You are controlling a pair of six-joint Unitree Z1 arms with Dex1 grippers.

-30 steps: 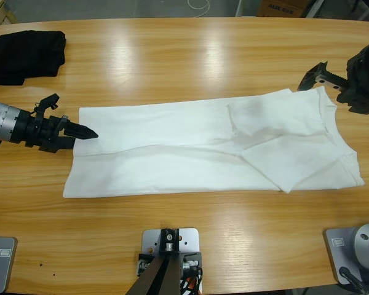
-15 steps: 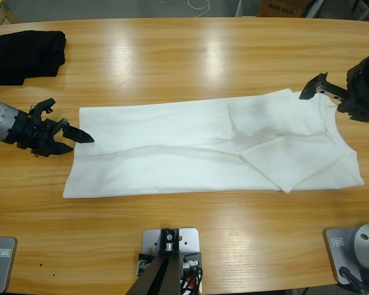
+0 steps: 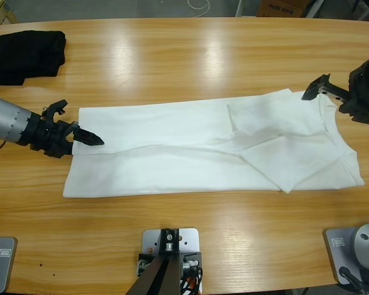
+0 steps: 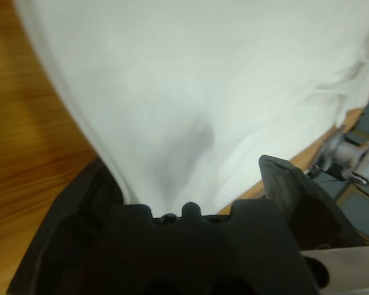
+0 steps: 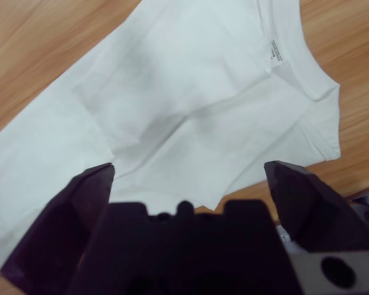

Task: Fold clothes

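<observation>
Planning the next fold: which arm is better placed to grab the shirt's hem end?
Left, probably. The left gripper is already at the T-shirt hem edge, jaws open with cloth between them. The right gripper hovers open at the collar end.

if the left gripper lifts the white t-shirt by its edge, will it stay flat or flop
Probably flop: the T-shirt lies thin and creased on the table, sleeves folded over without springing back. It looks light, so one edge at the left gripper would likely drag the rest along, sagging.
</observation>
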